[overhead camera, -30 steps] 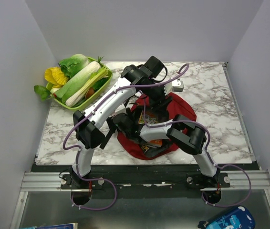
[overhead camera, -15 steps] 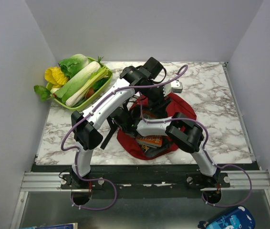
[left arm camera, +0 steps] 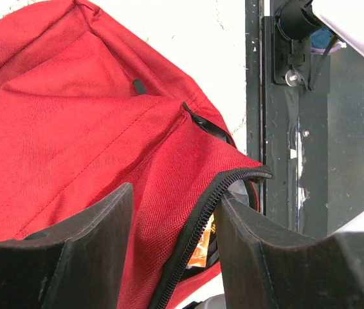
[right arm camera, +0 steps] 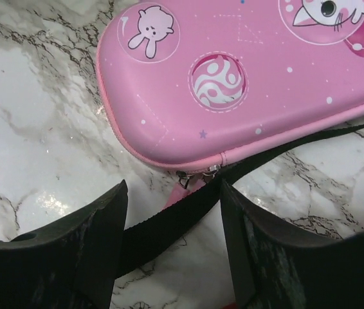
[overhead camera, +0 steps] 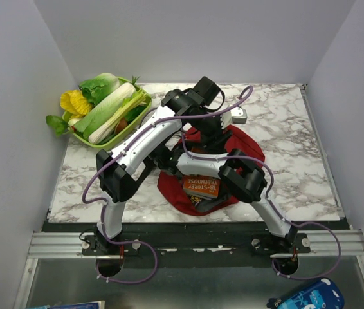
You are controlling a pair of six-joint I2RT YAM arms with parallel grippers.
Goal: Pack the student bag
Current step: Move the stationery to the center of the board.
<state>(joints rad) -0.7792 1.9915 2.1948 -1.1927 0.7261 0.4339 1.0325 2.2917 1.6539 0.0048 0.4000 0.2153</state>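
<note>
The dark-red student bag (overhead camera: 246,145) lies at the table's middle, with an orange book (overhead camera: 201,185) showing in its opening. My left gripper (overhead camera: 214,132) hangs over the bag. In the left wrist view its jaws (left arm camera: 172,193) stand apart around the raised black zipper edge (left arm camera: 195,232) of the red fabric (left arm camera: 72,129). My right gripper (overhead camera: 169,153) is left of the bag. In the right wrist view it (right arm camera: 172,187) is open just short of the pink pencil case (right arm camera: 233,77), with a black strap (right arm camera: 169,225) lying between its fingers. The arms hide the pencil case from the top camera.
A green basket (overhead camera: 141,103) of vegetables stands at the back left. The small grey object (overhead camera: 240,116) behind the bag is my left wrist camera. The black front rail (left arm camera: 278,161) runs beside the bag. A blue case (overhead camera: 307,296) lies below the table, at bottom right.
My right arm has moved its gripper a little toward the left and back. The orange book is now uncovered in the opening. The left arm has hardly moved.
</note>
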